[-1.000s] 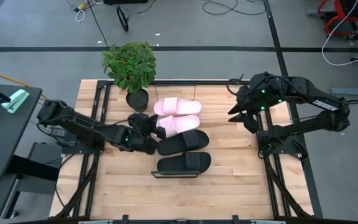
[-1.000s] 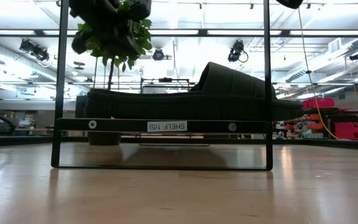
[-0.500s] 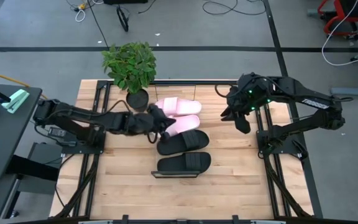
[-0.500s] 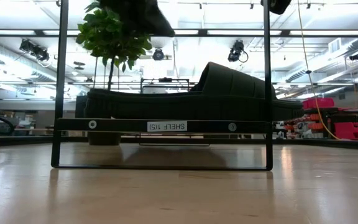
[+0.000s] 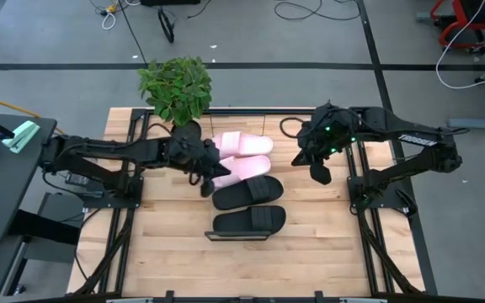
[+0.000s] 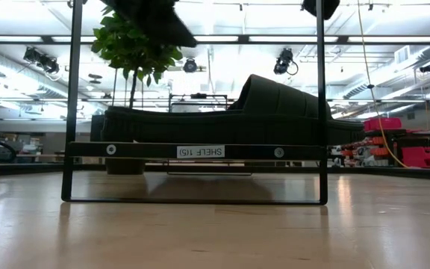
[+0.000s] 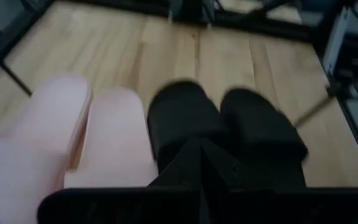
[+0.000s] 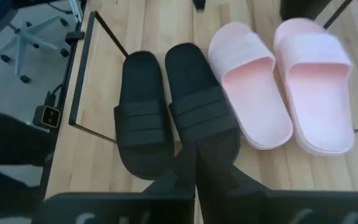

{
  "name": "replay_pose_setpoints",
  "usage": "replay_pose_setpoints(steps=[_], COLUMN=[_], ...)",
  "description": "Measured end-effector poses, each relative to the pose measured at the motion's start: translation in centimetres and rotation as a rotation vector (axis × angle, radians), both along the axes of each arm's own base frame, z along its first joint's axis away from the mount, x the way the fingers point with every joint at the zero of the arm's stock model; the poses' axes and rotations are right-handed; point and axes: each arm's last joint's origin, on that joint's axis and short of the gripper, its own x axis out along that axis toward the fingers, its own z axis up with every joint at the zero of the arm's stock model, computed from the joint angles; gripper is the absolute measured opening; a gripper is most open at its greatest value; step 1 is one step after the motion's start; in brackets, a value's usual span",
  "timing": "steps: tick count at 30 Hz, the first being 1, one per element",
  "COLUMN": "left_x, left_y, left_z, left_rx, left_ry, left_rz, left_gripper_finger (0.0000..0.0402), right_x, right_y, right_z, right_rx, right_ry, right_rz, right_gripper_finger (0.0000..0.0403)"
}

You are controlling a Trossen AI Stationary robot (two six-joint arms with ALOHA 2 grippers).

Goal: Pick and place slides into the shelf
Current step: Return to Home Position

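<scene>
- Left tool: closed tight, holding nothing, above the pink slides' toe end.
- Right tool: likewise closed and empty, over the surface.
- Pink and black slides lie abreast on the shelf.

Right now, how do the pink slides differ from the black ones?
The pink slides are pale with smooth straps; the black slides are dark with ribbed straps. The pink slides lie nearer the potted plant, the black slides farther off. All four share an open-toe shape, lying sole-down in one row.
</scene>
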Motion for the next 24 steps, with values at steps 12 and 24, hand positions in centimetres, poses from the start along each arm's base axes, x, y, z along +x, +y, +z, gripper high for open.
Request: replay_pose_setpoints(steps=[12,24], left_x=[-5.2,-10.8], left_y=[-0.3,-0.7], left_z=[0.1,-4.4], left_rx=[0.000,-0.072], left_ry=[0.003,-0.134], left_rz=[-0.048,-0.013], left_gripper_finger=[0.0010,0.0004], right_x=[5.3,7.7], right_y=[0.0,-0.3], right_z=[-2.8,-5.0], right_rx=[0.017,0.037], right_ry=[0.022,0.087], right_rz=[0.013,-0.001], right_gripper_finger=[0.0003,0.0001])
